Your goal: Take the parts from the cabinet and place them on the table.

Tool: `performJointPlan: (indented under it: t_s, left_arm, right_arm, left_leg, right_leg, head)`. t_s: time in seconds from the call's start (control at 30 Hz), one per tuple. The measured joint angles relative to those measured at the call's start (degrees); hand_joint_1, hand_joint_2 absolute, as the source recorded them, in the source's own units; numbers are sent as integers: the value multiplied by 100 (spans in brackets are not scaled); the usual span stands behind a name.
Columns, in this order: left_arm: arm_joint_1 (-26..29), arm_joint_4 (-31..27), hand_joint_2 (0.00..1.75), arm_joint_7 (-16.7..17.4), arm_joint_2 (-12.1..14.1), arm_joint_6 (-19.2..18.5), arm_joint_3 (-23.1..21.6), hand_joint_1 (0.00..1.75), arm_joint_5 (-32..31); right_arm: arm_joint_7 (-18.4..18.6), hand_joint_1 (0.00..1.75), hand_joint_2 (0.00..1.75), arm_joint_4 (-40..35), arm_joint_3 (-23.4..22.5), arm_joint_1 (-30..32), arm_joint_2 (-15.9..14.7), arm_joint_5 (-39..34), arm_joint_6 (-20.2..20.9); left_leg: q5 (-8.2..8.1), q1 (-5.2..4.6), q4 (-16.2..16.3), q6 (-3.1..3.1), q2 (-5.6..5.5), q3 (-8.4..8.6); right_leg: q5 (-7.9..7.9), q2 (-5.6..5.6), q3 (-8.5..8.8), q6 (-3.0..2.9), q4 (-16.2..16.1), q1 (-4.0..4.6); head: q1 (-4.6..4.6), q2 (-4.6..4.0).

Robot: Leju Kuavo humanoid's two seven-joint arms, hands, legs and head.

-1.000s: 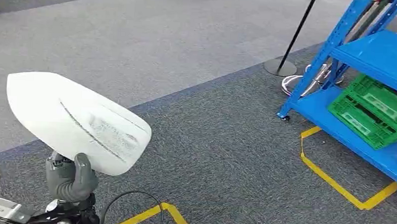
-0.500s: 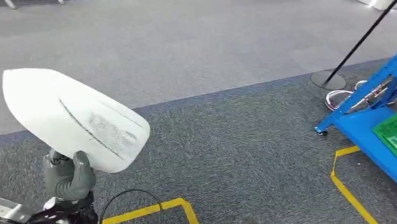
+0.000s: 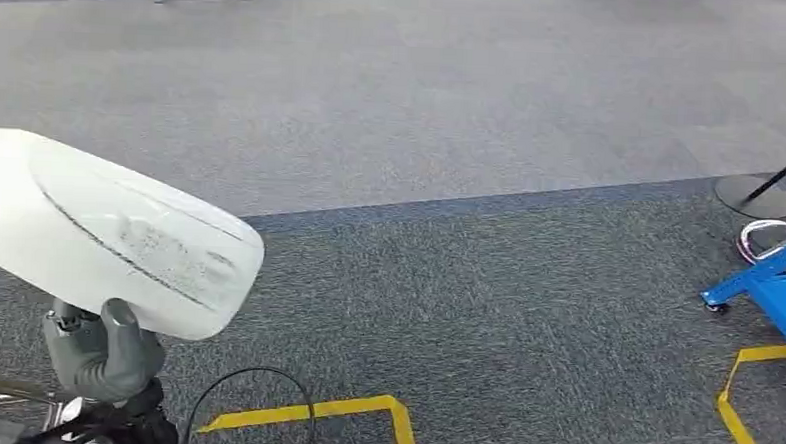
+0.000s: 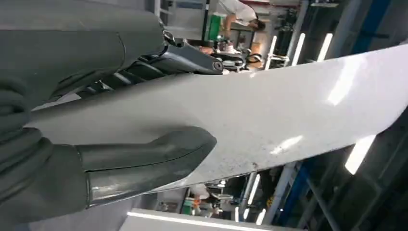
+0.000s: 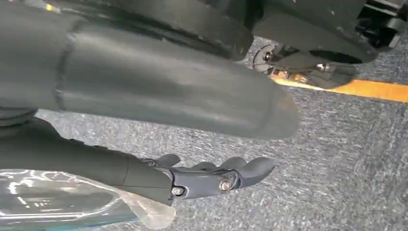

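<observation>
Left hand gripping the white part from below, holding it raised above the carpet.

Gray carpet floor is occupying most of the head view, a darker gray section lying nearer the robot. The white part, a large smooth shell with a tapered end and a scuffed patch, is sitting tilted over the left hand; in the left wrist view the thick thumb is pressing against its pale surface while the darker fingers are closing on the opposite side. Right hand is hanging over the carpet, its fingers extended, slightly apart and holding nothing. Blue cabinet frame is showing at the right edge, well apart from the part. Yellow floor tape and a black cable are lying near the left hand.
</observation>
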Motion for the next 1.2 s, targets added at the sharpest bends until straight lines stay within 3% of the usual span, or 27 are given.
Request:
performJointPlan:
  t_s: [0.03, 0.07, 0.1, 0.13, 0.17, 0.2, 0.23, 0.3, 0.33, 0.37, 0.4, 0.47, 0.57, 0.6, 0.63, 0.7, 0.73, 0.77, 0.8, 0.87, 0.9, 0.93, 1.03, 1.07, 1.1, 1.13, 1.2]
  left_arm:
    - [23, 0, 175, 0, -26, -149, 56, 175, -19]
    - [35, 2, 175, 0, -41, -230, 106, 175, -53]
    - [28, 2, 175, 0, -46, -295, 127, 175, -63]
    - [23, 2, 175, 0, -46, -349, 131, 175, -74]
    - [27, 2, 175, 0, -46, -402, 140, 175, -76]
    - [33, 2, 175, 0, -46, -474, 153, 175, -55]
    - [38, 2, 175, 0, -48, -570, 181, 175, -35]
    - [46, 2, 175, 0, -63, -785, 207, 175, 2]
    - [35, 13, 175, 0, -87, -930, 210, 175, -11]
    - [14, 26, 175, 0, -89, -928, 192, 175, -46]
    - [-31, 72, 175, 0, -83, -871, 152, 175, -66]
    - [-137, 193, 175, 2, -39, -674, 15, 175, -55]
    - [-164, 308, 175, 9, 22, -467, -131, 175, -52]
    - [-161, 308, 175, 4, 29, -463, -169, 175, -48]
    - [-160, 308, 175, 2, 46, -478, -219, 175, -6]
    - [-110, 310, 175, 2, 72, -546, -297, 175, 9]
    - [-87, 313, 175, 2, 81, -559, -326, 175, 9]
    - [-82, 326, 175, 2, 94, -581, -357, 175, 35]
    - [-87, 360, 175, 2, 101, -684, -393, 175, 136]
    - [-104, 431, 175, 2, 103, -1039, -394, 175, 370]
    - [-130, 514, 175, 2, 96, -1395, -365, 175, 530]
    - [-165, 618, 175, 2, 83, -1701, -315, 175, 573]
    - [-204, 807, 175, 4, 50, -1918, -217, 175, 345]
    - [-228, 855, 175, 2, 53, -1855, -219, 175, 286]
    - [-242, 896, 175, 2, 55, -1703, -227, 175, 208]
    - [-286, 925, 175, 2, 64, -1546, -258, 175, 164]
    - [-346, 986, 175, 2, 103, -1196, -346, 175, 57]
  right_arm:
    - [-63, 0, 0, 0, -6, 2, 0, -35, -41]
    - [-100, 0, 0, 0, -7, -2, 2, -33, -54]
    - [-151, 0, 0, 0, -7, -4, 2, -28, -79]
    - [-238, 0, 0, 0, -7, -1, 4, -41, -118]
    - [-367, 0, 0, 0, -9, 7, 9, -81, -195]
    - [-551, 0, 0, 0, -13, 11, 22, -122, -298]
    - [-754, 0, 0, 0, -17, 0, 57, -144, -405]
    - [-997, 0, 0, 0, -15, -61, 129, -133, -505]
    - [-1068, 0, 0, 2, -4, -98, 181, -75, -522]
    - [-1071, 0, 0, 2, 7, -111, 212, -30, -524]
    - [-1053, 0, 0, 4, 18, -112, 225, -4, -522]
    - [-889, 0, 0, 11, 44, -96, 249, 11, -483]
    - [-344, 0, 0, 17, 61, -63, 251, 135, -330]
    - [-169, 0, 0, 17, 90, -51, 251, 186, -288]
    - [-38, 0, 0, 20, 109, -34, 251, 223, -243]
    - [127, 0, 0, 24, 136, 34, 243, 239, -77]
    - [127, 0, 0, 24, 133, 62, 210, 195, 25]
    - [83, 0, 0, 24, 133, 82, 179, 142, 77]
    - [-20, 0, 0, 24, 131, 89, 142, 75, 46]
    - [-306, 0, 0, 24, 125, 75, 140, -29, -217]
    - [-488, 0, 0, 24, 118, 60, 142, -98, -394]
    - [-635, 0, 0, 24, 107, 44, 142, -135, -487]
    - [-874, 0, 0, 33, 77, -22, 188, -157, -586]
    - [-876, 0, 0, 33, 72, -34, 208, -142, -579]
    - [-857, 0, 0, 33, 70, -43, 230, -96, -551]
    - [-830, 0, 0, 33, 70, -42, 238, -56, -540]
    - [-692, 0, 0, 35, 70, -3, 240, 5, -500]
  left_leg:
    - [17, -4, 7, -37, -75, -11]
    - [-47, -1, 59, -39, 42, -26]
    - [-177, -33, 203, -76, 333, -83]
    - [-412, -26, 575, -114, 506, -241]
    - [-643, -15, 1044, -138, 576, -446]
    - [-802, -3, 1484, -161, 602, -644]
    - [-831, 10, 1683, -180, 608, -728]
    - [-554, 30, 1393, -194, 631, -569]
    - [-249, 30, 821, -182, 685, -273]
    - [-28, 25, 328, -163, 821, -14]
    - [-110, -30, 99, -144, 1130, 110]
    - [-118, -71, 24, -54, 1124, 99]
    - [-87, -43, -33, 44, 914, 104]
    - [-84, -24, -36, 64, 866, 104]
    - [-79, -19, -36, 91, 817, 101]
    - [-82, -30, -35, 130, 674, 93]
    - [-83, -39, -34, 132, 592, 95]
    - [-81, -50, -33, 135, 507, 98]
    - [-79, -58, -32, 137, 418, 101]
    - [-79, -68, -32, 136, 250, 119]
    - [-78, -46, -32, 135, 191, 118]
    - [-70, -69, -11, 108, 127, 88]
    - [-14, 4, -38, 11, -34, 37]
    - [-8, -30, -35, -20, -105, 32]
    - [-102, -50, 41, -40, 105, 10]
    - [-296, -51, 304, -74, 382, -104]
    - [-702, -16, 1134, -137, 579, -473]
  right_leg:
    - [28, -80, 10, -41, -42, -12]
    - [53, -177, 31, -75, -81, -44]
    - [55, -233, 45, -85, -92, -33]
    - [46, -338, 51, -109, -90, -24]
    - [36, -440, 55, -121, -85, -17]
    - [27, -549, 55, -133, -83, -15]
    - [21, -635, 55, -130, -82, -14]
    - [4, -772, 72, -126, -82, -13]
    - [-13, -854, 102, -114, -82, -14]
    - [-33, -913, 136, -97, -82, -13]
    - [-49, -964, 155, -75, -92, -4]
    - [-72, -1083, 142, -9, -78, 48]
    - [-138, -1253, 178, 77, -87, 50]
    - [-261, -906, 122, 110, 44, 22]
    - [-444, -693, -5, 113, 339, 9]
    - [-856, -524, -498, 120, 1345, 12]
    - [-918, -503, -691, 114, 1676, 18]
    - [-833, -491, -760, 99, 1715, 18]
    - [-613, -476, -702, 71, 1491, 21]
    - [-40, -352, -314, -4, 550, 28]
    - [86, -25, -135, -57, 104, 28]
    - [63, 103, -52, -69, 16, 6]
    - [41, -33, 5, -72, -43, 54]
    - [70, -112, 30, -100, -118, 16]
    - [93, -224, 65, -117, -155, -5]
    - [91, -294, 80, -143, -172, -10]
    - [74, -495, 93, -156, -171, 1]
  head:
    - [2, 0]
    - [-2, 0]
    - [-33, 0]
    - [-63, 0]
    - [-57, 0]
    - [-59, 0]
    - [-61, 0]
    - [-61, 0]
    - [-59, 0]
    - [-63, 0]
    - [-59, 0]
    - [-66, 0]
    - [-68, 0]
    - [-26, 0]
    - [0, 0]
    - [15, 0]
    - [11, 0]
    - [11, 0]
    - [9, 0]
    - [9, 0]
    - [13, 0]
    - [-7, 0]
    - [24, 0]
    - [9, 0]
    - [16, 0]
    - [-66, 0]
    - [-68, 0]
